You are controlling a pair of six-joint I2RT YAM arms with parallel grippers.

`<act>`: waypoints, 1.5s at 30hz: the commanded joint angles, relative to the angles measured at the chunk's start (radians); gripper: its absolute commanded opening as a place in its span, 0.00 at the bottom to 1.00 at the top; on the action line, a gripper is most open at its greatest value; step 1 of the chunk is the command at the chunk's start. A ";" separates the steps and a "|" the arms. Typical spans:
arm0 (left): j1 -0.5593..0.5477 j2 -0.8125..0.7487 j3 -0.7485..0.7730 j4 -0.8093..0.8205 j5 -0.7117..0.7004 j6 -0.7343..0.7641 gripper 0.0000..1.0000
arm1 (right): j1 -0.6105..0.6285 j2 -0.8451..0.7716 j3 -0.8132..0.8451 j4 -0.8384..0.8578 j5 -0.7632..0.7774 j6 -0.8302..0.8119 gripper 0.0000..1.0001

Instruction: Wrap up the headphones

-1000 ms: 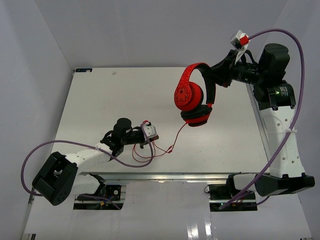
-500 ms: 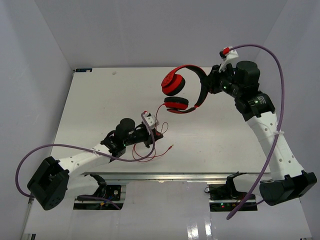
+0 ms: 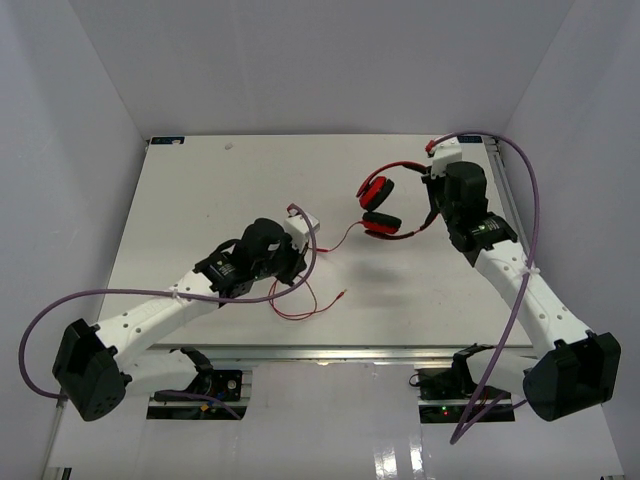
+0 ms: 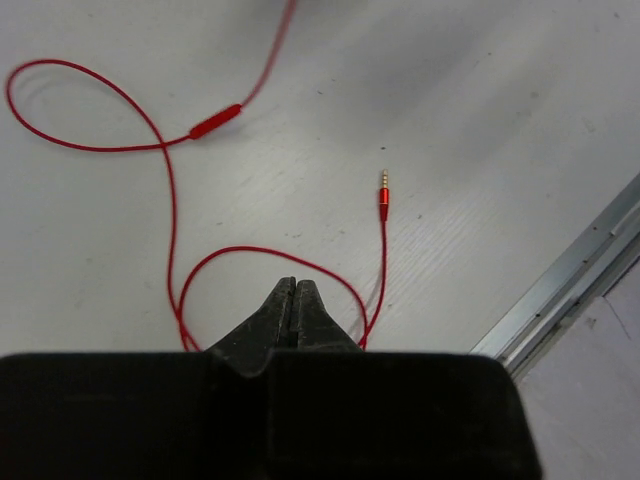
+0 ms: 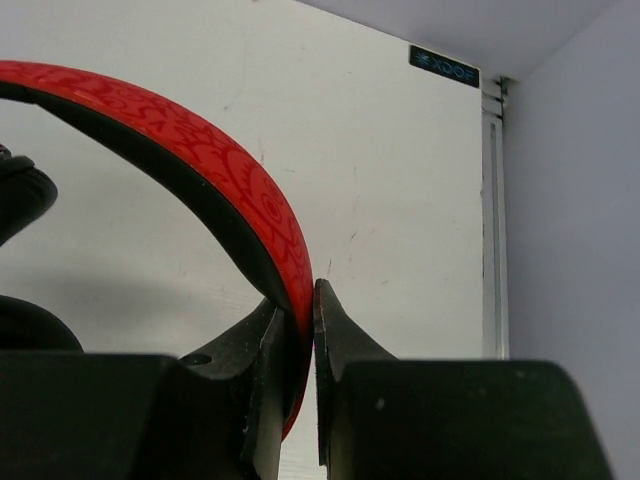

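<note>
Toward the near edge of the white desk, the left tool points down at the surface with its two black fingers pressed together; nothing shows between the tips. The thin red cable lies slack on the desk here. One loop curves under the tips and runs out on the right to the plug, which rests bare on the desk near the metal rail at the edge. Farther from the tool the cable makes a second, smaller loop and passes through a small inline remote before running off toward the back. Seen from above, that strand climbs to the headphones, which sit over the far right part of the desk, ear cups turned to the left and one above the other, with a faint shadow on the surface beside them. The right tool pinches the patterned red headband across its width, a finger on each face. Beyond it, a small dark label sits at the far corner of the desk.
</note>
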 commanded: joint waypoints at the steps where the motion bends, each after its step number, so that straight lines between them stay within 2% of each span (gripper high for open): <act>1: -0.006 -0.024 0.157 -0.215 -0.181 0.116 0.00 | 0.006 -0.098 -0.026 0.097 -0.323 -0.239 0.08; 4: -0.007 -0.015 0.240 -0.225 -0.195 0.163 0.00 | 0.003 -0.094 -0.034 0.090 -0.354 -0.255 0.08; 6: -0.007 -0.008 0.248 -0.210 -0.156 0.185 0.00 | -0.006 -0.103 -0.020 0.089 -0.390 -0.228 0.08; 8: -0.007 -0.026 0.186 -0.136 -0.080 0.225 0.07 | -0.022 -0.115 0.034 0.072 -0.451 -0.174 0.08; 11: -0.007 -0.126 -0.060 0.125 0.047 0.313 0.58 | -0.041 -0.091 0.190 -0.011 -0.550 -0.085 0.08; 15: -0.003 -0.247 -0.296 0.471 0.169 0.374 0.90 | -0.108 -0.032 0.391 -0.129 -0.757 0.003 0.08; 16: -0.002 -0.277 -0.327 0.524 0.202 0.401 0.95 | -0.123 -0.021 0.458 -0.148 -0.825 0.031 0.08; 18: -0.002 -0.296 -0.378 0.648 0.257 0.447 0.98 | -0.166 0.005 0.542 -0.178 -0.926 0.071 0.08; 22: -0.002 -0.226 -0.356 0.696 0.240 0.474 0.98 | -0.215 0.031 0.642 -0.212 -1.083 0.147 0.08; 26: -0.002 -0.252 -0.358 0.827 0.172 0.473 0.98 | -0.243 0.028 0.700 -0.216 -1.143 0.190 0.08; 29: -0.002 -0.324 -0.386 0.849 0.159 0.456 0.98 | -0.265 0.035 0.766 -0.238 -1.171 0.194 0.08; 33: -0.002 -0.332 -0.445 0.909 0.280 0.400 0.98 | -0.285 0.064 0.832 -0.245 -1.231 0.258 0.08; 36: -0.002 -0.282 -0.455 0.948 0.425 0.330 0.96 | -0.290 0.085 0.879 -0.243 -1.257 0.304 0.08; 38: -0.002 -0.251 -0.461 0.950 0.457 0.312 0.95 | -0.296 0.098 0.919 -0.243 -1.263 0.321 0.08; 45: 0.020 -0.299 -0.504 0.885 0.272 0.399 0.95 | -0.334 0.109 0.974 -0.242 -1.296 0.342 0.08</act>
